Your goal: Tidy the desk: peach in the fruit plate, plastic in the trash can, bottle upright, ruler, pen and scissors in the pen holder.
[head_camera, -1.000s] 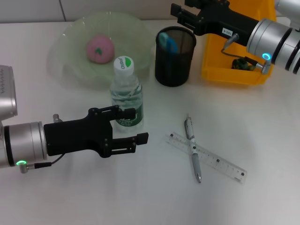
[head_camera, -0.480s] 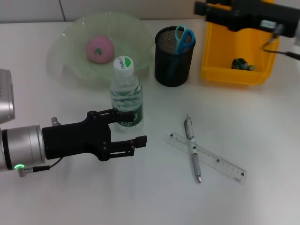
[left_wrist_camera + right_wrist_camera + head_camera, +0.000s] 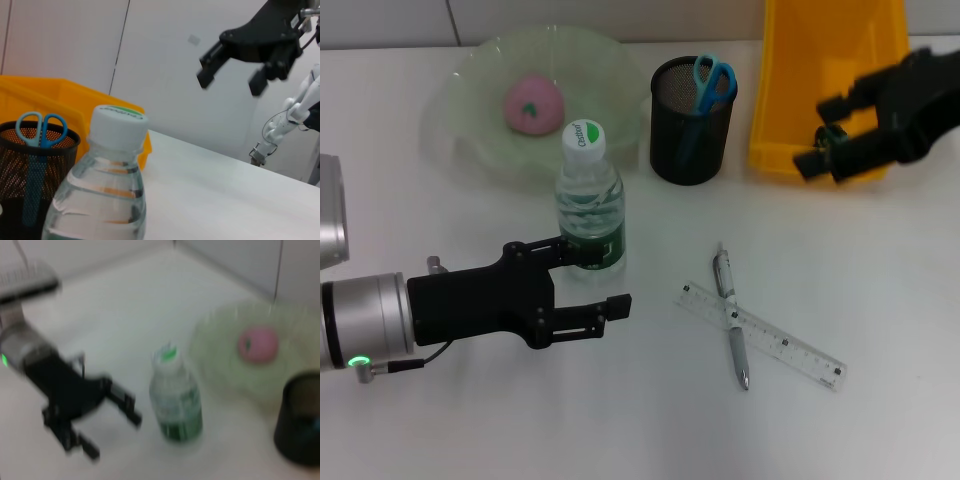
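The clear bottle [image 3: 588, 200] stands upright with its green-and-white cap on top. My left gripper [image 3: 605, 275] is open right beside it, one finger by the label and the other in front, nothing held. The pink peach [image 3: 532, 103] lies in the green fruit plate [image 3: 470, 75]. Blue scissors [image 3: 710, 80] stand in the black mesh pen holder [image 3: 692, 135]. A pen [image 3: 731, 318] lies across a clear ruler [image 3: 770, 340] on the desk. My right gripper [image 3: 832, 132] hangs open at the yellow trash can's [image 3: 820, 60] front edge. A dark plastic scrap [image 3: 828, 136] shows between its fingers.
The left wrist view shows the bottle [image 3: 107, 190] close up, the pen holder [image 3: 20, 170] with scissors [image 3: 37, 135] behind it, and the right gripper [image 3: 235, 65] farther off. Bare desk lies in front of the pen and ruler.
My right arm has swung from above the pen holder to the right and slightly up to the yellow can's front, leaving the scissors in the holder. The left gripper stayed nearly still beside the bottle.
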Controlling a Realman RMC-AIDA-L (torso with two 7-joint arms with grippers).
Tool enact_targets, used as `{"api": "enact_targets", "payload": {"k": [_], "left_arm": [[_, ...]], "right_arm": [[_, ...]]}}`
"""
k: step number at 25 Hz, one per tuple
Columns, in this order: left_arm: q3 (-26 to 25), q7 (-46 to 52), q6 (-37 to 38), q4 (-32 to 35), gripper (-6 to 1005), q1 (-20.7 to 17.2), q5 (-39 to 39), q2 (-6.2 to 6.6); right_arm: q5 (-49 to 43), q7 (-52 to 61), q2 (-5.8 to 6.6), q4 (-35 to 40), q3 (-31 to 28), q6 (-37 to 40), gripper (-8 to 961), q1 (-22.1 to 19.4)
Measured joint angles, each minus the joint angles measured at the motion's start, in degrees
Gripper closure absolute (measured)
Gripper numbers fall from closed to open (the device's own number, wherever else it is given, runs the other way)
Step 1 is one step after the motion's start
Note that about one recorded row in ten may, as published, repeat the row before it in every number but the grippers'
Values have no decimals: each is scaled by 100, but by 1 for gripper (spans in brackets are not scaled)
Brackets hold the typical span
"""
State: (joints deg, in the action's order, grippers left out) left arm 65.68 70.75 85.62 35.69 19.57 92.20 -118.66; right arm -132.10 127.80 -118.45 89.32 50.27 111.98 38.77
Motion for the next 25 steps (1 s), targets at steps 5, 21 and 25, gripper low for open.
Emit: {"api": "enact_targets", "payload": {"k": [5,21,25], "left_arm": [[19,6,8,-1,234,-25,-1,1],[-3,-8,-8,-1,233,-203,38,33],[-3,-58,-22,-29,234,-220,42,25]], "right_arm": [[-890,394,-40,-185,788,122,206,352],[-1071,663,-110,-2153,4109,-2887,210,297],[-877,661,-114,-2115,4347,-2985,211,268]]}}
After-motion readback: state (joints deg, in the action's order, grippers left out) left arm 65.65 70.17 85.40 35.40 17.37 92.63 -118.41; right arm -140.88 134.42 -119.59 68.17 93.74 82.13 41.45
